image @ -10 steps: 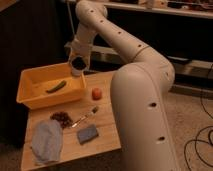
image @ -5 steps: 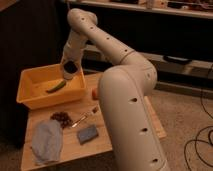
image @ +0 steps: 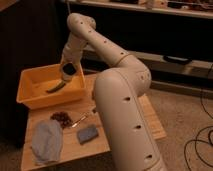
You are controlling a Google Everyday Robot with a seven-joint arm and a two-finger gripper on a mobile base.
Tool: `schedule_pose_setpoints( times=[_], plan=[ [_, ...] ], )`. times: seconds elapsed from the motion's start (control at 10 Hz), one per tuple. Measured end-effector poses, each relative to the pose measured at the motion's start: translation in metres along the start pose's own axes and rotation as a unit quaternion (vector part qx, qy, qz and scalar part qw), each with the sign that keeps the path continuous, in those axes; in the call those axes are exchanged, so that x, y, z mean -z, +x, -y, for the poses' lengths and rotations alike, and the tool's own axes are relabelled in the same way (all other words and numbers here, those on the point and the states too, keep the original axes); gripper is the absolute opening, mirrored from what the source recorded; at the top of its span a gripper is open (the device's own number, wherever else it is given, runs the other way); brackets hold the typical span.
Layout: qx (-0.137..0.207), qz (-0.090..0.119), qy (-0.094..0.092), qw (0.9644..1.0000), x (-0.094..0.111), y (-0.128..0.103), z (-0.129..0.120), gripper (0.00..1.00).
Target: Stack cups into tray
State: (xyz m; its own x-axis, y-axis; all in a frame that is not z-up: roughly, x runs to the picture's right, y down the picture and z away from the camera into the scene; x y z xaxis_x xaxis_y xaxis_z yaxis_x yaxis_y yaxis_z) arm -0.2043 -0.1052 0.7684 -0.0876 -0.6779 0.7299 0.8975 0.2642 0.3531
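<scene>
Wooden table [image: 150,122]: tray [image: 30,85], gripper [image: 66,75] above.

End effector [image: 67,73] over the tray's [image: 30,97] right half, fingertips lost in blur, held object unreadable, cups not discernible, dark curved item [image: 55,88] in tray unidentifiable, desk [image: 150,122] right of tray partly hidden by arm [image: 122,95], arm base cut off at bottom edge
</scene>
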Motion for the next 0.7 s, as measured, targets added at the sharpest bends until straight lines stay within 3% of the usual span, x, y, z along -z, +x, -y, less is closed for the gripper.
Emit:
schedule_pose_setpoints(
  times=[0.4,0.7],
  plan=[
    [0.001,0.000,0.000,1.0000,-0.0007,-0.0001,0.0013,0.23],
    [0.001,0.000,0.000,1.0000,-0.0006,0.0000,0.0013,0.51]
  ],
)
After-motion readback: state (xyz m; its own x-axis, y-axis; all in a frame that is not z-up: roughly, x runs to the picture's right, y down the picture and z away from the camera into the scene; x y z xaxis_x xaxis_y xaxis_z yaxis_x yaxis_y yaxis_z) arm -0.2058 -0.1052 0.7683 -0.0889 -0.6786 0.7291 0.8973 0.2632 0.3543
